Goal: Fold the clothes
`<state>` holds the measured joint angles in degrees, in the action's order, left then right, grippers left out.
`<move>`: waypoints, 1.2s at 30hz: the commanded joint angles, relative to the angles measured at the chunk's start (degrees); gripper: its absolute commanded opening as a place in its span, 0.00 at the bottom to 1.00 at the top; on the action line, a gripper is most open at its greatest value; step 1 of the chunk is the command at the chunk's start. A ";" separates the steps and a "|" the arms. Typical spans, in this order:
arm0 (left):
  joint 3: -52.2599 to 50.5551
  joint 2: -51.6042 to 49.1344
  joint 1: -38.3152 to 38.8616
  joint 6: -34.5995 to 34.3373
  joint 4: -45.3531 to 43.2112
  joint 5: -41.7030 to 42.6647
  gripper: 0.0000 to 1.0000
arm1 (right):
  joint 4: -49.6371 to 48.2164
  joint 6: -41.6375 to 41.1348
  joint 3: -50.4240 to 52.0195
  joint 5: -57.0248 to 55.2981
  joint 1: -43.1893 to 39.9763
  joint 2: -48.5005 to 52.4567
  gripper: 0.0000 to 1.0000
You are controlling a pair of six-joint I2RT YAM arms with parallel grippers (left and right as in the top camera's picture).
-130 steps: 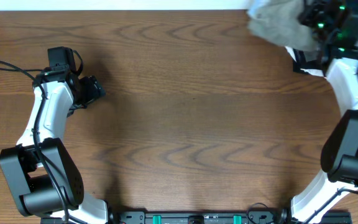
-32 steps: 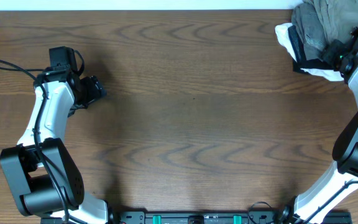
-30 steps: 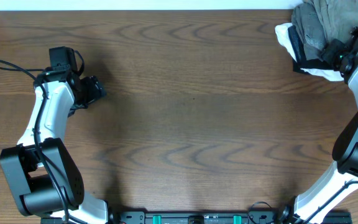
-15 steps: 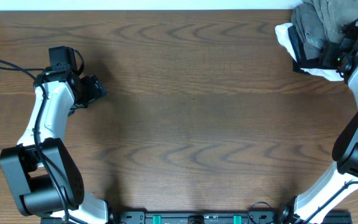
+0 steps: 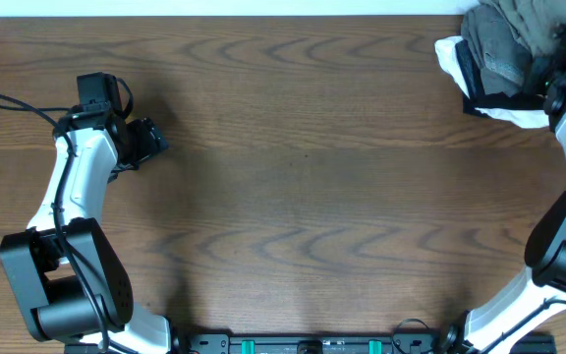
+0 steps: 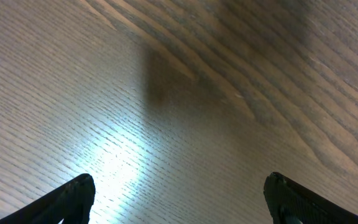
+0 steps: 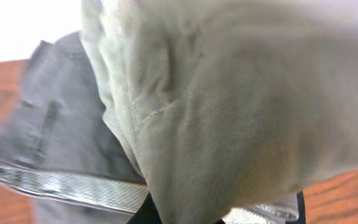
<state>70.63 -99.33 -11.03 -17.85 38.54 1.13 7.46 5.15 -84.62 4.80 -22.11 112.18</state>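
The pale khaki-green shorts (image 5: 519, 22) lie bunched on top of a pile of garments at the table's far right corner. In the right wrist view the shorts (image 7: 241, 112) fill most of the frame and gather to a point at the bottom middle, hiding the fingers. My right gripper (image 5: 558, 71) is at the right side of the pile and looks shut on a fold of the shorts. My left gripper (image 5: 155, 141) is open and empty over bare wood at the far left, and its two fingertips show in the left wrist view (image 6: 179, 199).
Under the shorts lie a darker grey garment (image 5: 494, 54) (image 7: 48, 118), a white one (image 5: 448, 51) (image 7: 73, 186) and a black one (image 5: 480, 98). The pile sits against the far edge of the wooden table (image 5: 303, 177). A black cable trails at the far left (image 5: 8, 101).
My right gripper has moved down and right along the pile's side. The shorts, held left of the pile 4.3 s ago, now sit on it. The left arm is still.
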 commanded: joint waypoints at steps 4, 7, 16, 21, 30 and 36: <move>0.09 0.42 0.24 -0.26 0.04 -0.22 0.88 | -1.09 -6.47 0.02 8.11 2.69 -2.47 0.01; 0.09 0.42 0.22 -0.24 0.22 -0.22 0.88 | -1.97 -6.73 0.02 8.04 3.26 -2.47 0.01; 0.09 0.37 0.24 -0.26 -0.35 -0.22 0.88 | -1.88 -4.66 0.02 15.41 4.57 -2.45 0.01; 0.09 0.37 0.24 -0.26 -0.42 -0.22 0.88 | -1.46 -4.92 0.02 15.04 8.22 -2.40 0.01; 0.09 0.37 0.22 -0.24 -0.42 -0.22 0.88 | -1.14 -5.51 0.02 10.01 11.54 -2.40 0.41; 0.09 0.37 0.22 -0.24 -0.42 -0.24 0.88 | 1.07 -5.51 0.02 14.34 10.21 -2.82 0.82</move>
<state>70.63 -99.33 -11.03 -17.85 38.24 1.13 8.12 -0.01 -84.62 16.25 -11.11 111.35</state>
